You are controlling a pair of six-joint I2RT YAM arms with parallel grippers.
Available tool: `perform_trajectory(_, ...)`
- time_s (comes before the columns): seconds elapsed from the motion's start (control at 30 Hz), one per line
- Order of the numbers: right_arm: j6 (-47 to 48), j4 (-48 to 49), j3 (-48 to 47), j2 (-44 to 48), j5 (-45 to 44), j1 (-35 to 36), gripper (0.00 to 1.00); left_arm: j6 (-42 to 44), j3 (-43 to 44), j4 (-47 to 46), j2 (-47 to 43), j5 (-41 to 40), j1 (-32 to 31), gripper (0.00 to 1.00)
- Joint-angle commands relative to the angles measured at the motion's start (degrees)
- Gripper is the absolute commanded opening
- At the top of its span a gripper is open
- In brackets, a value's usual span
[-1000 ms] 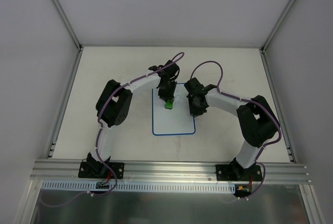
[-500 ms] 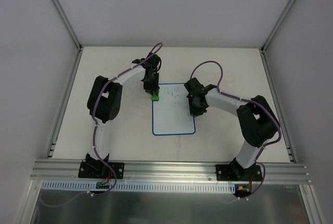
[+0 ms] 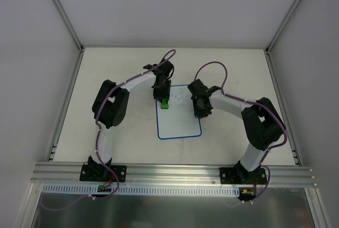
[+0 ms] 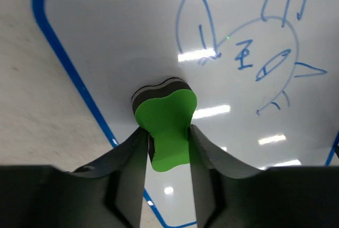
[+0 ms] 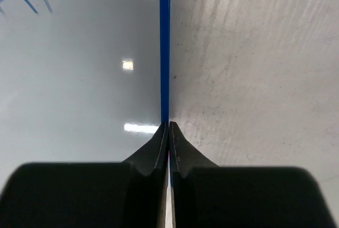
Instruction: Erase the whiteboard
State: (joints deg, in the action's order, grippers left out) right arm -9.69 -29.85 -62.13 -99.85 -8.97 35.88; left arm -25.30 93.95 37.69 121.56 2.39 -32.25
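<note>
The whiteboard lies flat on the table, blue-rimmed, with a blue line drawing near its far end. My left gripper is shut on a green bone-shaped eraser at the board's far left corner. In the left wrist view the eraser sits between my fingers, its dark felt face against the board, left of the drawing. My right gripper is shut, its tips touching the board's right blue rim.
The beige table is bounded by aluminium rails at the left, right and near sides, with grey walls behind. Purple cables loop over both arms.
My left gripper with the eraser swung left past the board's edge, then came back right onto the far left corner. The board shifted slightly right. The right gripper stayed put.
</note>
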Motion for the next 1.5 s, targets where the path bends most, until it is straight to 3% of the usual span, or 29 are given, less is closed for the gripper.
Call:
perform_trajectory(0.0,1.0,-1.5,-0.4,4.1,-4.4,0.8,0.04,-3.4,-1.4,3.4,-2.9,0.6,-2.5,0.37)
perform_trajectory(0.07,1.3,-1.6,-1.3,5.4,-4.3,1.1,0.12,-3.9,-2.0,3.4,-4.7,-0.4,-2.5,0.47)
perform_trajectory(0.1,1.5,-1.6,-2.4,5.6,-4.2,1.5,0.16,-3.9,-2.5,3.4,-5.3,-0.7,-2.5,0.60)
perform_trajectory(0.17,1.7,-1.7,-3.5,5.9,-3.7,1.8,0.28,-3.9,-3.2,3.4,-7.3,-1.1,-2.4,0.71)
perform_trajectory(0.23,1.6,-1.5,-5.3,5.6,-2.5,2.5,0.35,-4.1,-4.8,3.4,-9.6,-1.1,-2.4,0.82)
perform_trajectory(0.4,1.3,-1.6,-9.9,3.6,-2.8,5.9,0.56,-5.2,-11.6,3.2,-16.0,-2.0,0.0,0.96)
perform_trajectory(0.47,0.8,-1.5,-12.7,1.9,-2.9,6.7,0.65,-5.5,-14.4,2.9,-19.9,-2.0,1.8,0.97)
perform_trajectory(0.57,0.7,-1.5,-16.1,-1.5,-2.7,8.2,0.69,-5.2,-21.0,2.0,-25.7,-3.9,5.6,0.97)
perform_trajectory(0.83,-1.3,-1.6,-28.6,-12.0,-3.2,11.1,0.66,-6.9,-36.4,-3.2,-34.4,-0.2,8.5,0.92)
perform_trajectory(1.03,-3.9,-1.5,-34.6,-18.8,-5.1,12.1,0.62,-9.9,-42.7,-8.2,-37.0,3.3,8.4,0.90)
perform_trajectory(1.3,-5.7,-1.6,-38.9,-24.2,-7.0,12.3,0.55,-11.4,-44.6,-12.8,-36.2,4.3,8.4,0.86)
perform_trajectory(1.47,-6.1,-1.6,-38.8,-25.5,-7.4,12.3,0.44,-11.8,-44.0,-14.1,-34.0,4.8,8.3,0.85)
